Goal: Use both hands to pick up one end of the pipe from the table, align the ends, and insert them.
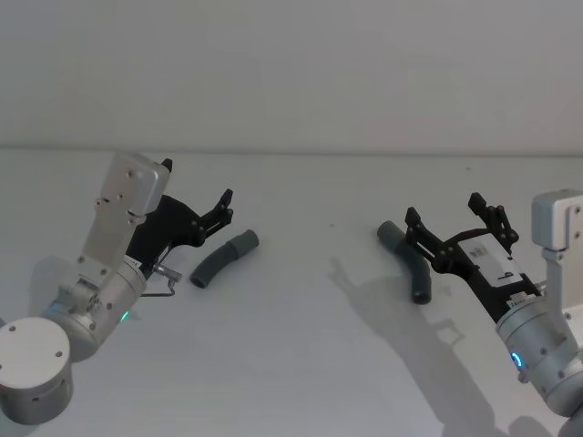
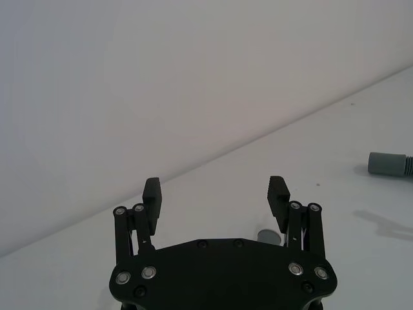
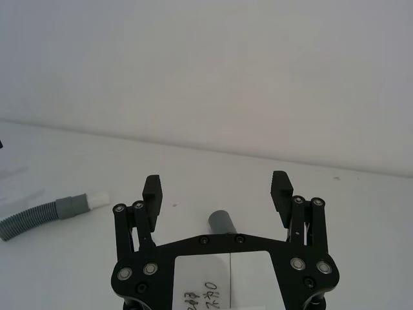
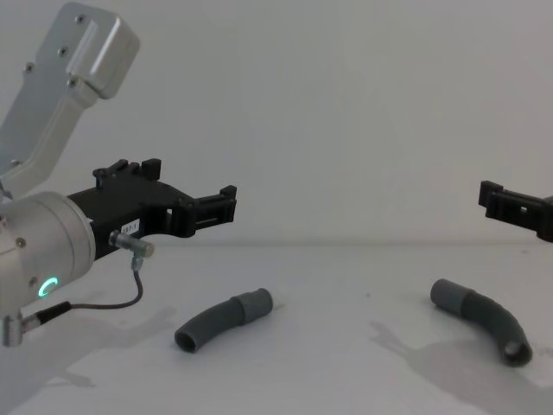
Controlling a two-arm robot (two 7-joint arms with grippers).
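Early stage, nothing lifted yet. Both hose pieces lie flat on the white table (image 1: 291, 364), well apart. The left hose piece (image 1: 223, 259) sits on the robot's left with its cuffed end pointing toward the middle; the right wrist view picks out a whitish tip (image 3: 98, 199) on that cuff. The right hose piece (image 1: 407, 260) lies on the right, its wide grey cuff (image 4: 449, 296) also turned toward the centre. The left gripper (image 1: 217, 214) hangs above and just beside its piece, fingers spread wide with nothing between them. The right gripper (image 1: 444, 208) hovers over its piece, fingers likewise spread and empty, the cuff showing just below them in its wrist view. Judgement: only the approach is done. Left to do: descend, grasp each piece near its cuff, lift, line up the two cuffs, and push the tip into the wide cuff.
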